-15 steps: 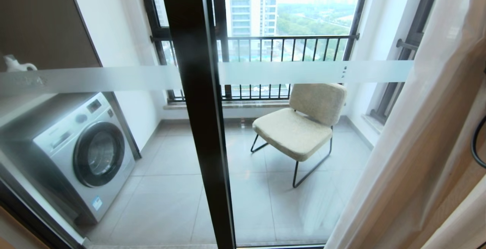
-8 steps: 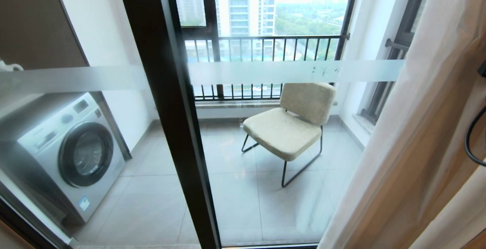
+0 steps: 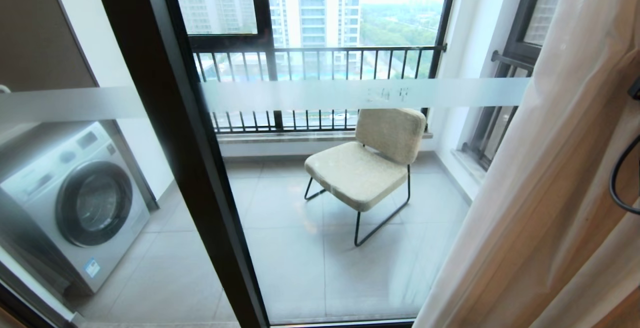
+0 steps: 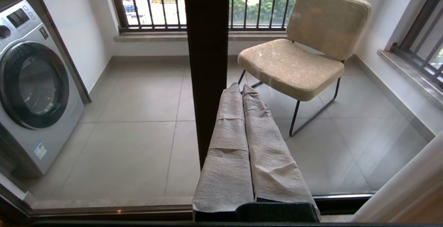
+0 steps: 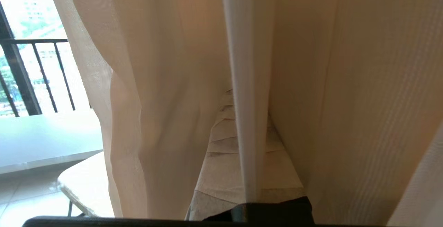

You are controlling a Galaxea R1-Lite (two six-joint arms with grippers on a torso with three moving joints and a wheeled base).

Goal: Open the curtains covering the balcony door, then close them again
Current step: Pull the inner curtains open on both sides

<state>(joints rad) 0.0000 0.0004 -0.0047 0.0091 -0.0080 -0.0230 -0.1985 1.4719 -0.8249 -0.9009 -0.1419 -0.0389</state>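
Curtains (image 3: 550,178): you find them gathered at the right edge of the head view, a thin cream sheer layer in front with a heavier beige drape behind it, hanging to the floor and leaving most of the glass uncovered. Right gripper (image 5: 242,116): buried among the folds in the right wrist view, its paper-wrapped fingers (image 5: 221,164) pressed together with a narrow white pleat of the sheer running down across them; whether fabric is pinched between them you cannot tell. Balcony door (image 3: 165,133): dark-framed glass panels crossed by a frosted white band (image 3: 360,93), shut, directly ahead of you. Left gripper (image 4: 242,88): wrapped fingers closed against each other, empty, held low before the door's centre post. Beyond the glass: a beige chair (image 3: 370,163) on dark metal legs standing on grey tile, a silver front-loading washing machine (image 3: 70,208) at left with its round door shut and drum contents not discernible, and a barred railing (image 3: 320,88) under the far window.
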